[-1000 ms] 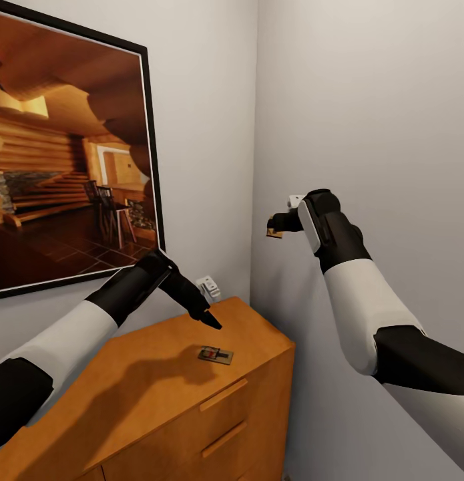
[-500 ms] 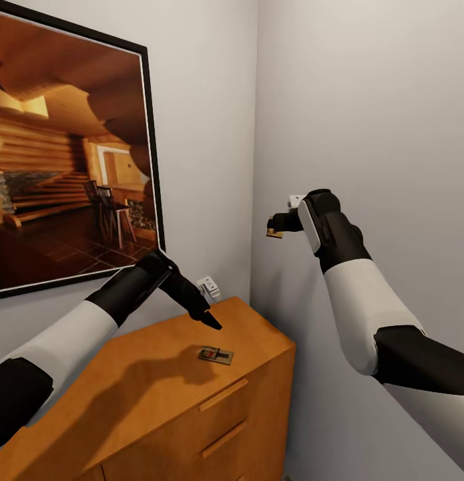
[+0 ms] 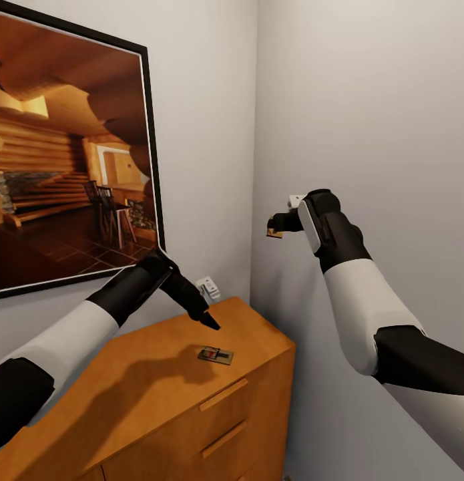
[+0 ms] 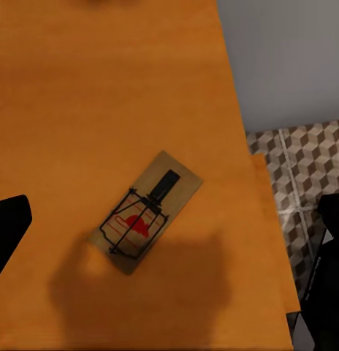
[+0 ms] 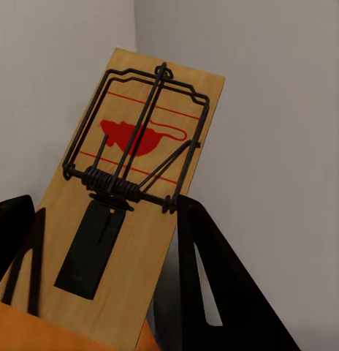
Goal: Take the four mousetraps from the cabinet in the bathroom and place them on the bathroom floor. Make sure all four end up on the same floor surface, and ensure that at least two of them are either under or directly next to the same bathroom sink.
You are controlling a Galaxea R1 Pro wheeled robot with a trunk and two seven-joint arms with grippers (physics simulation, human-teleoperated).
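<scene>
Change: across the last second we saw almost nothing move; only the left hand (image 3: 210, 323) had crept a touch toward the wall, its tip hanging just above the cabinet (image 3: 145, 374) top.
Meaning for the task: we judged this a pause between grasps, with 1 trap secured and the next not yet taken, and no trap yet on the bathroom floor (image 4: 305, 175).
Right hand: the right hand (image 3: 274, 227) was raised near the room's corner and clenched on a mousetrap (image 5: 129, 183), its 2 dark fingers (image 5: 202, 270) pressing the board's long edges.
Left hand: it was released; in the left wrist view 2 black fingers (image 4: 9, 227) showed at opposite edges, apart from the trap below.
Second mousetrap: the second mousetrap (image 3: 215, 355) lay flat on the cabinet top, near its front edge and just below the left hand.
Trap build: a thin tan wooden rectangle, matte, with a dark wire bar, a coiled spring, a black tab and a red printed patch.
Cabinet: smooth orange-brown wood, flat top, drawers with slim bar handles (image 3: 223, 394).
Floor: tiles with a brown, beige and white cube pattern, seen beside the cabinet in the left wrist view.
Surroundings: plain grey walls and a black-framed picture (image 3: 71, 153).
</scene>
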